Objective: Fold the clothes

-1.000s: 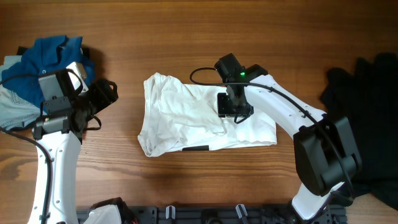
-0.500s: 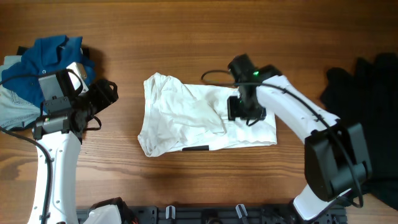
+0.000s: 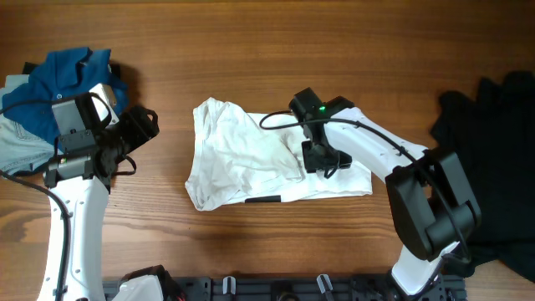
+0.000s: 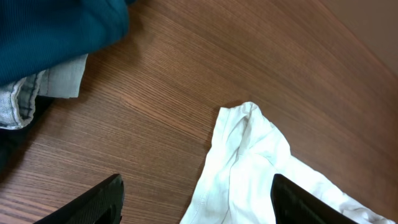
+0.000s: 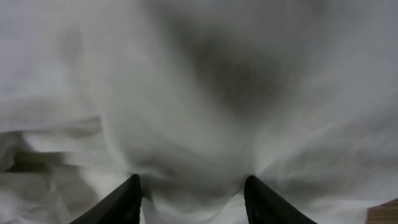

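White short-sleeved shirt (image 3: 242, 159) lay crumpled mid-counter, long axis running left-right, a short black bar of its print (image 3: 263, 199) showing at the near edge. Right tool (image 3: 322, 159) was down on the shirt's right-of-centre area, so for that arm the cloth was directly underneath, most of it spreading left. In the right wrist view its fingers (image 5: 127, 200) stood partly apart, pressed into white fabric that filled the gap, creases running in toward them. Couldn't tell whether that was a pinch or just contact. Left tool (image 3: 142, 125) hung over the bare counter (image 3: 276, 42) well left of the shirt, jaws wide apart, nothing between them. The shirt's far-left corner lay ahead of it and to its right. Right arm was the nearer by far. The left would need to travel right to reach the left hem. My read: the fold wasn't formed yet, the left half bunched and the right half flatter, so a fold across the long axis needs a clean edge grip first. Off-task: dark blue polo (image 3: 75, 67) far left, black garment heap (image 3: 493, 159) far right, both apart from the shirt.
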Tool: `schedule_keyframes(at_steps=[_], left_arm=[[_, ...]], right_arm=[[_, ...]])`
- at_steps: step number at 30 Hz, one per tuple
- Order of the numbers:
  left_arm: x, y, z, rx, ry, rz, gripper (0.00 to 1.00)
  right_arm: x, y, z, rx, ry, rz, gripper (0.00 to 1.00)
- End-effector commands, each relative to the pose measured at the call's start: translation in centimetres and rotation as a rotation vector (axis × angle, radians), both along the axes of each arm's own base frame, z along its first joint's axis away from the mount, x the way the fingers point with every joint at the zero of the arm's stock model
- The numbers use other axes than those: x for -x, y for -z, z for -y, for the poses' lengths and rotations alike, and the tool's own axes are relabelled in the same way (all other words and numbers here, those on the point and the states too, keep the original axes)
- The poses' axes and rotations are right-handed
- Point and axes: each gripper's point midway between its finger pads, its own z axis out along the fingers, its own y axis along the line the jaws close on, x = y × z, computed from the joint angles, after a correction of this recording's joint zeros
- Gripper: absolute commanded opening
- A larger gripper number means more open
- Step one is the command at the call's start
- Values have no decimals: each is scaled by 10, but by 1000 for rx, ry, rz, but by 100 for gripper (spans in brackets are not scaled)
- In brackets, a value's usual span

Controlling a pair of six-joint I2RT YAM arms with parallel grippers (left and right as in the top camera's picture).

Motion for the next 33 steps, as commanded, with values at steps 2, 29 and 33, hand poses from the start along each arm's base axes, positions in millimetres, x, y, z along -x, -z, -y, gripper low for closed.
schedule_keyframes(at_steps=[2,29,33], left_arm=[[0,-3,4,3,20,15,75],[0,-3,4,3,20,15,75],[0,-3,4,3,20,15,75]], right_arm=[[11,6,-12,-8,-83,-34,60],[13,-44,-74,-204,-220,12,4],[8,-45,-77,-183,-235,52,48]])
